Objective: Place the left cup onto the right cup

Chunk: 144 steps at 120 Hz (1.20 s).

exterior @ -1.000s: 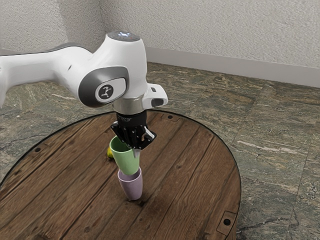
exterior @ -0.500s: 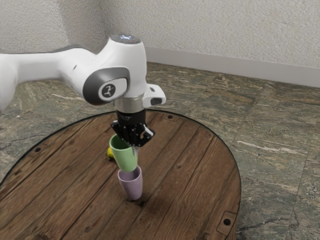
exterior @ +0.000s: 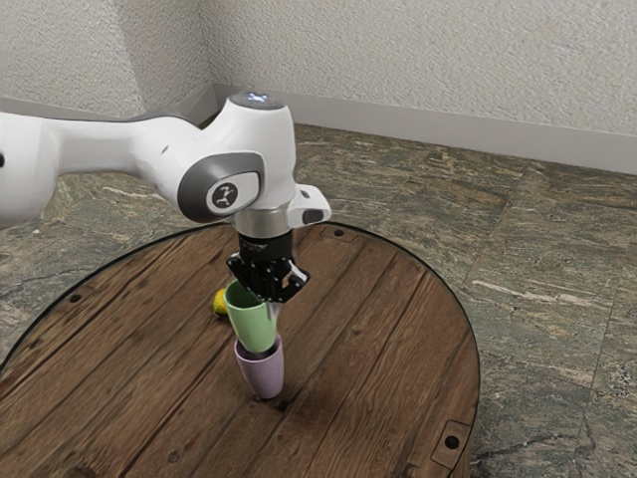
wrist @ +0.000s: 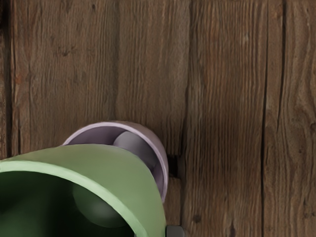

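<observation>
The arm has come lower than a second ago. The green cup [exterior: 251,319], a little tilted, now has its base inside the mouth of the purple cup [exterior: 261,374], which stands on the bench [exterior: 388,339]; before, it was just above the rim. The jaws are closed on the green cup's rim. I judge the placing not done yet, with more lowering and the release left. The green cup is empty inside.

Tilted green cup [exterior: 251,317], base in upright purple cup's [exterior: 262,376] mouth, on round wooden table [exterior: 378,339].
</observation>
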Tool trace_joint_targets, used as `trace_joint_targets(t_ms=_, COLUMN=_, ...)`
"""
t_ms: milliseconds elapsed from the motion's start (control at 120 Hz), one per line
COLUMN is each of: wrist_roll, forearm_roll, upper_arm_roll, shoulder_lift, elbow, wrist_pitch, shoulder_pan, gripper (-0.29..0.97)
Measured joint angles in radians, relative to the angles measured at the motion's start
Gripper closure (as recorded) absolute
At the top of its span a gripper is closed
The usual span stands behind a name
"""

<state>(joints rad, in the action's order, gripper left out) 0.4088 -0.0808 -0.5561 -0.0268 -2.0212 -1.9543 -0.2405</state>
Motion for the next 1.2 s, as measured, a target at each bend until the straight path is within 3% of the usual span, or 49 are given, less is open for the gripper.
trace_joint_targets(t_ms=292, wrist_roll=0.004, forearm_roll=-0.001, upper_arm_roll=0.019, shoulder_lift=-0.028, elbow=-0.015, wrist_pitch=-0.021, shoulder_pan=-0.059, gripper=0.79)
trace_joint_targets(t_ms=617, wrist_roll=0.009, forearm_roll=0.014, upper_arm_roll=0.019, shoulder_lift=-0.039, elbow=-0.02, wrist_pitch=-0.053, shoulder_pan=-0.018, gripper=0.78)
trace_joint_targets(t_ms=833, wrist_roll=0.019, forearm_roll=0.047, upper_arm_roll=0.016, shoulder_lift=-0.023, elbow=-0.012, wrist_pitch=-0.054, shoulder_pan=-0.015, gripper=0.34)
trace_joint_targets(t_ms=1008, wrist_roll=0.032, forearm_roll=0.066, upper_arm_roll=-0.005, shoulder_lift=0.062, elbow=0.062, wrist_pitch=0.015, shoulder_pan=-0.022, gripper=0.15)
trace_joint_targets(t_ms=1083, wrist_roll=0.034, forearm_roll=0.069, upper_arm_roll=0.047, shoulder_lift=0.07, elbow=0.132, wrist_pitch=0.079, shoulder_pan=0.055, gripper=0.1)
trace_joint_targets(t_ms=1200, wrist_roll=0.014, forearm_roll=0.062, upper_arm_roll=0.255, shoulder_lift=0.063, elbow=0.214, wrist_pitch=0.169, shoulder_pan=0.317, gripper=0.06)
